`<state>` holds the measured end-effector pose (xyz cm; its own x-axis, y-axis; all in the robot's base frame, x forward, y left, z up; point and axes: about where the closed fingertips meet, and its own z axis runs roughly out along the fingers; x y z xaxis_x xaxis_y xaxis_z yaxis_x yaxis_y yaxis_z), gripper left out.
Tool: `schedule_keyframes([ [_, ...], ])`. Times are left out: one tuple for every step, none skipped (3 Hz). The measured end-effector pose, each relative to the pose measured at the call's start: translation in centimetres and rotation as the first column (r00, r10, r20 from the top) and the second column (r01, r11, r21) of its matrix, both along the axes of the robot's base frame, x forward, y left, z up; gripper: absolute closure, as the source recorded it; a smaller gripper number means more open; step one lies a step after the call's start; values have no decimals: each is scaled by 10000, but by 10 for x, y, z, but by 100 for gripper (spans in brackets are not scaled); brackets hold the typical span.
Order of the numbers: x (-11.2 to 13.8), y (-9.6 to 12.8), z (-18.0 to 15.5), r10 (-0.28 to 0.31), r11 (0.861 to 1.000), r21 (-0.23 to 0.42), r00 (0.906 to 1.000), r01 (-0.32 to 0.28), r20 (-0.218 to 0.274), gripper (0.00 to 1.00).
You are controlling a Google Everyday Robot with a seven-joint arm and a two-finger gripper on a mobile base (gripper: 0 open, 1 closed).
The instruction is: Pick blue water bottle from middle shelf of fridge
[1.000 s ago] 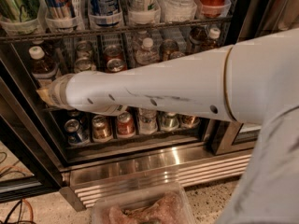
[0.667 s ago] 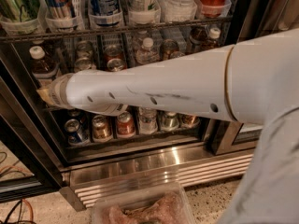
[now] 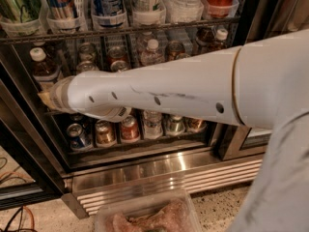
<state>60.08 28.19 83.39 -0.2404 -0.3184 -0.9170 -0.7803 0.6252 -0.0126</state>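
Observation:
The blue water bottle (image 3: 41, 66), with its white cap, dark liquid and pale label, stands at the left end of the middle shelf (image 3: 65, 58) in the fridge (image 3: 169, 175). My white arm reaches across the open fridge from the right. Its wrist ends just below and in front of that bottle. Only a tan tip of the gripper (image 3: 44, 98) shows past the wrist, close to the bottle's lower part; the arm hides the rest. Whether it touches the bottle cannot be made out.
Cans and a clear water bottle (image 3: 151, 52) fill the other lanes of the middle shelf, with another white-capped dark bottle (image 3: 218, 37) at the right. The rack above holds tall cans and bottles, the bottom rack cans (image 3: 104, 132). A clear tub (image 3: 149, 216) lies on the floor in front.

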Motion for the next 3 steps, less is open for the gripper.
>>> schedule_keyframes([
  [-2, 1, 1, 17, 10000, 4, 10000, -17, 54, 100],
  [-3, 0, 3, -124, 9999, -34, 9992, 126, 374, 100],
  [-5, -1, 6, -184, 9998, -99, 9976, 191, 670, 100],
])
